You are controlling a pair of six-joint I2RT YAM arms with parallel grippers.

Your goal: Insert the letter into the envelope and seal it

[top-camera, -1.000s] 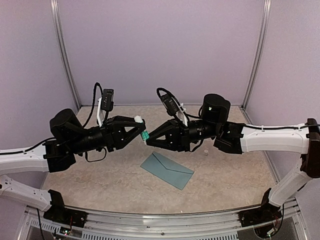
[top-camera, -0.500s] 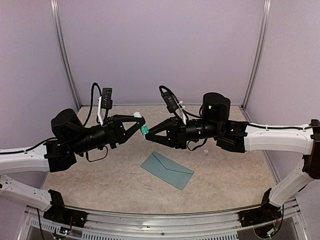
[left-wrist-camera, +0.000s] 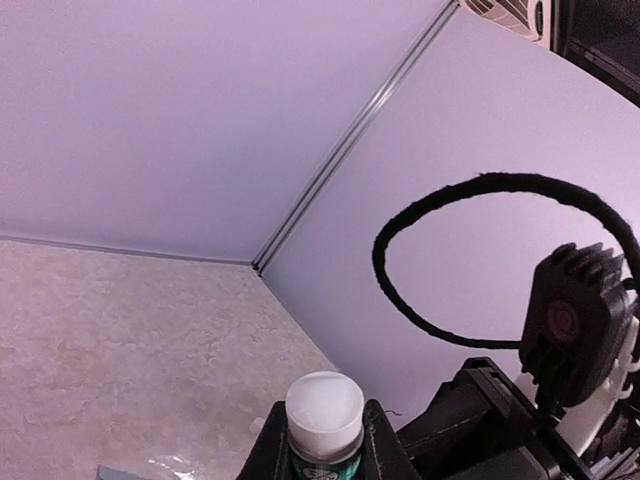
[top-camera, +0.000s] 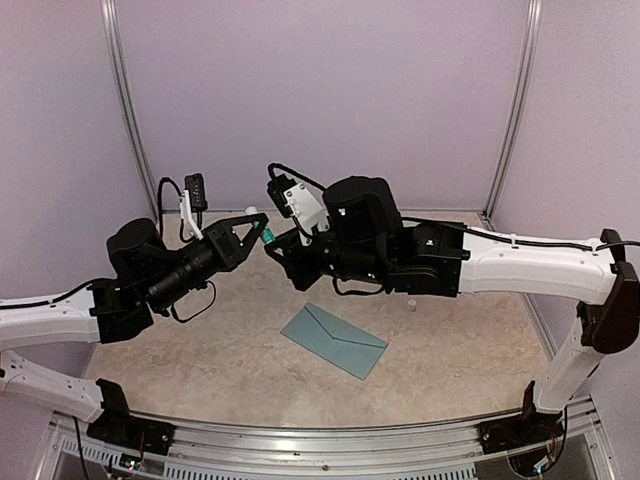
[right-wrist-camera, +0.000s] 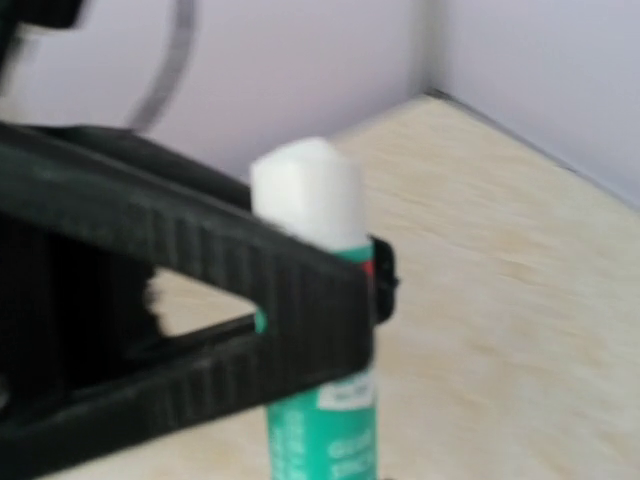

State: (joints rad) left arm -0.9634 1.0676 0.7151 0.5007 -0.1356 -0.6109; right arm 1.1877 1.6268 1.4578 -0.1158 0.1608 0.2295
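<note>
Both arms are up, tips meeting above the table (top-camera: 460,350). The left gripper (top-camera: 258,224) pinches the glue stick (top-camera: 266,236) just under its white top, and the right gripper (top-camera: 277,247) clamps its green body. The envelope (top-camera: 335,341) lies flat below, untouched.

- Plain lilac back wall (top-camera: 320,100), unmarked, evenly and softly lit.
- Matching side walls (top-camera: 50,150) left and right, angled in toward the back.
- Slim metal posts (top-camera: 133,120) at both back corners, leaning outward in the top view.
- Beige, mottled, stone-look tabletop (top-camera: 470,350), faintly shadowed, running back to the walls.
- Ribbed aluminium rail (top-camera: 330,440) along the near edge.
</note>
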